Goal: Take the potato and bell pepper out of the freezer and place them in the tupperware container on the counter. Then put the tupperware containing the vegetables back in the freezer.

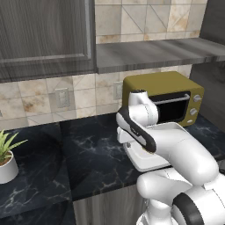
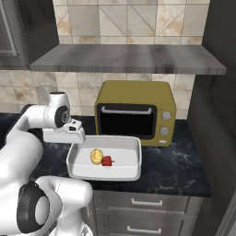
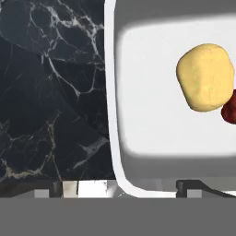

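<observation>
The white tupperware container (image 2: 104,174) sits on the black marble counter (image 2: 175,166) in front of the olive oven. Inside it lie the pale yellow potato (image 2: 96,156) and, touching it, the small red bell pepper (image 2: 107,161). In the hand view the potato (image 3: 206,77) and a sliver of the bell pepper (image 3: 229,110) lie on the tray floor. My gripper (image 3: 122,188) hangs open over the container's left rim (image 3: 110,115), one fingertip on each side of it and nothing held. In the left base view the arm covers much of the container (image 1: 145,163). The freezer is out of view.
The olive oven (image 2: 136,110) stands right behind the container, under a grey shelf (image 2: 129,60). A potted plant (image 1: 6,158) sits at the counter's far left. Grey drawers (image 2: 147,203) run below the counter edge.
</observation>
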